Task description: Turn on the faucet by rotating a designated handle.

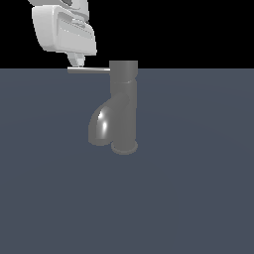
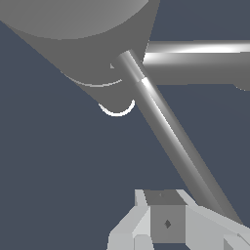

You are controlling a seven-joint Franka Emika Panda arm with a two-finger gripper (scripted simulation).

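Observation:
The grey faucet (image 1: 123, 99) stands upright on its round base flange (image 1: 124, 147), and its fat glossy spout (image 1: 100, 124) curves down toward the exterior view's left. The handle (image 1: 89, 70), a thin straight rod, sticks out level from the top cap toward the exterior view's left. My gripper (image 1: 77, 61) hangs just above the rod's outer end, fingers together and holding nothing. In the wrist view the handle (image 2: 166, 127) runs diagonally from the faucet cap (image 2: 83, 39) down past my gripper (image 2: 166, 222), close beside the fingertips. The spout (image 2: 200, 63) lies behind it.
The faucet stands on a flat dark blue-grey floor (image 1: 188, 198) under a black background. No other objects show.

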